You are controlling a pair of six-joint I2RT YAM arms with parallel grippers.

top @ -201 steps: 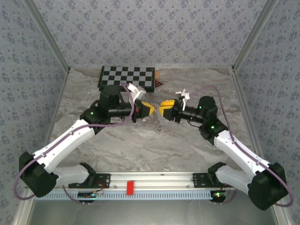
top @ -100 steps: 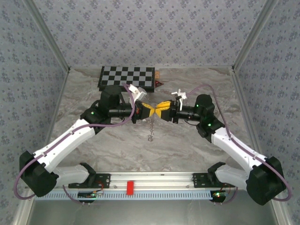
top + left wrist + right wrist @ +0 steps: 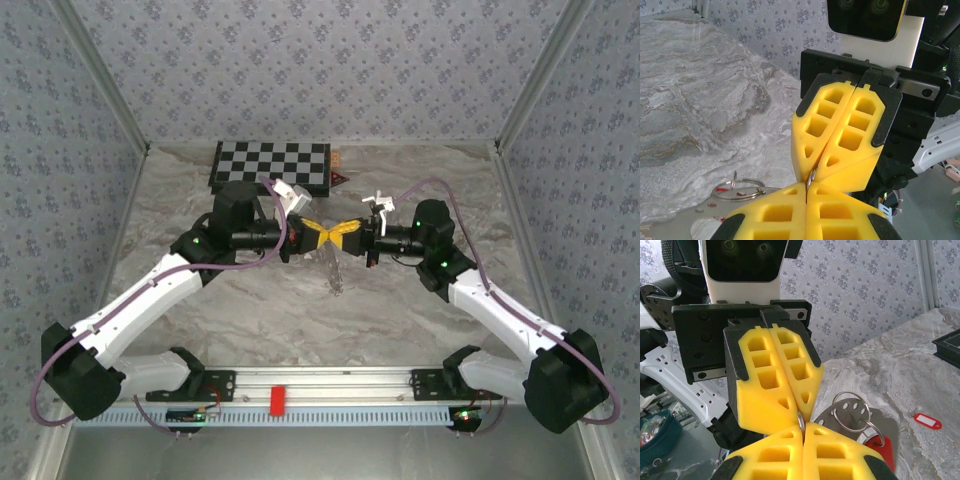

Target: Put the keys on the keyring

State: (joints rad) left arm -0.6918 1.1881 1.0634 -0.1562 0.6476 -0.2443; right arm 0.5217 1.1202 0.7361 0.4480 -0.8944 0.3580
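My left gripper (image 3: 318, 235) and right gripper (image 3: 338, 236) meet tip to tip above the middle of the table. Both are shut on the same thin silvery keyring (image 3: 800, 420), which sits edge-on between the yellow fingertips (image 3: 790, 197). The keyring edge (image 3: 811, 176) also shows in the left wrist view, where the right gripper's fingers (image 3: 850, 135) face mine. More rings and a holed metal tag (image 3: 852, 412) hang beside it, with a red key head (image 3: 881, 447) on a small ring. The hanging bunch (image 3: 333, 272) dangles below the grippers. The key blades are hidden.
A checkerboard (image 3: 270, 165) lies at the back of the marble table (image 3: 400, 310), with a small dark-red triangular piece (image 3: 340, 178) beside it. A small red tag (image 3: 927, 421) lies on the table. A red block (image 3: 277, 400) sits on the front rail.
The right gripper has moved left until its tips touch the left gripper's tips. The gap between them has closed. The hanging bunch still hangs below.
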